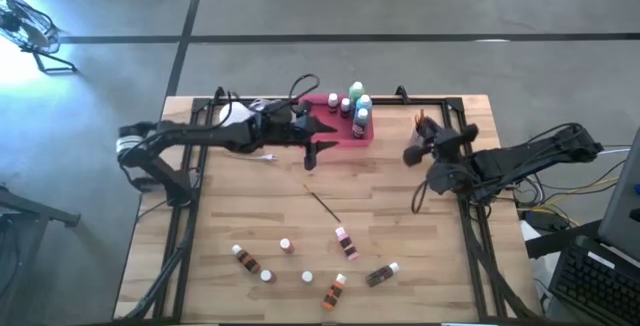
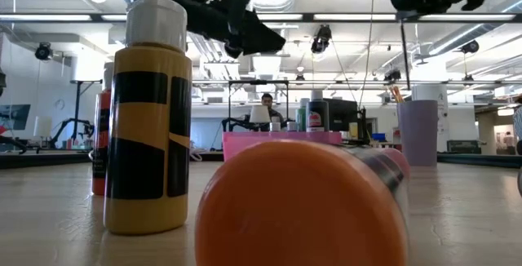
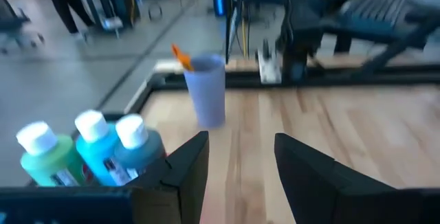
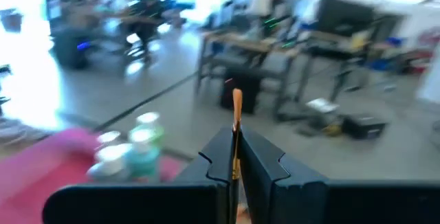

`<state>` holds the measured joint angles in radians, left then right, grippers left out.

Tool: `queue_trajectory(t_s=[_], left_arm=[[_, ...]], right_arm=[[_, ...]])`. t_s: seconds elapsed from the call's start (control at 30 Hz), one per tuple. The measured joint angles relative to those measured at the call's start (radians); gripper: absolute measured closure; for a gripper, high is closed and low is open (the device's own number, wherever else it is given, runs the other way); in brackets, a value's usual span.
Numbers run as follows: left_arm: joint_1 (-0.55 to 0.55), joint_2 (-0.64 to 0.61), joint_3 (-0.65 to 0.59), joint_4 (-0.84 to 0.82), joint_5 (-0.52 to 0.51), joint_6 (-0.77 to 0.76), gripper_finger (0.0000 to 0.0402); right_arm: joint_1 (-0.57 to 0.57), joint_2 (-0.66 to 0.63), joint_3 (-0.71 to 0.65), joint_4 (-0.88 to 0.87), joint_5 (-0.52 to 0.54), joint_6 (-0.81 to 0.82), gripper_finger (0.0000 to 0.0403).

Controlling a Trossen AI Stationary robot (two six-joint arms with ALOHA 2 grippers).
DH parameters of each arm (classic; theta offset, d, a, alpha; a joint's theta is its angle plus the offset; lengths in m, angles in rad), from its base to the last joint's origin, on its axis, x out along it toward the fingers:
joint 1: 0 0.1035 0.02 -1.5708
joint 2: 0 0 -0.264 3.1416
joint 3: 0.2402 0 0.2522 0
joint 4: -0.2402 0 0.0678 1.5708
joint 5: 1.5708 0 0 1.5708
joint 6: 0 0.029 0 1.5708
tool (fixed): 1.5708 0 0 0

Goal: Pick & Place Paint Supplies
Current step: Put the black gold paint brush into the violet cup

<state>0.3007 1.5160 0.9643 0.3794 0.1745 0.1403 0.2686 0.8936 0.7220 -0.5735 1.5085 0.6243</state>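
The left gripper (image 1: 313, 153) hangs fingers apart by the pink tray (image 1: 322, 124) at the desk's far edge, which holds white-capped green and blue bottles (image 1: 359, 106). Small bottles (image 1: 290, 263) lie near the front edge. The right gripper (image 4: 235, 157) pinches an orange-tipped paintbrush (image 4: 236, 124) near the far right corner.

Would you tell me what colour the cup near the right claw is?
Pale lavender cup, clearest in the left wrist view.

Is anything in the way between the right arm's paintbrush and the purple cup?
Nothing visible blocks it. The right end effector is shut on a paintbrush over the purple cup at the table's far right. The pink tray and its bottles sit off to the side.
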Motion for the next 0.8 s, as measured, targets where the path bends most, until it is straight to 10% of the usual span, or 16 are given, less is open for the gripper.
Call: queue_trajectory(t_s=[0.8], left_arm=[[-0.001, -0.021, -0.068, 0.121, 0.000, -0.022, 0.0229]], right_arm=[[-0.163, -0.043, -0.164, 0.003, 0.063, 0.182, 0.0390]])
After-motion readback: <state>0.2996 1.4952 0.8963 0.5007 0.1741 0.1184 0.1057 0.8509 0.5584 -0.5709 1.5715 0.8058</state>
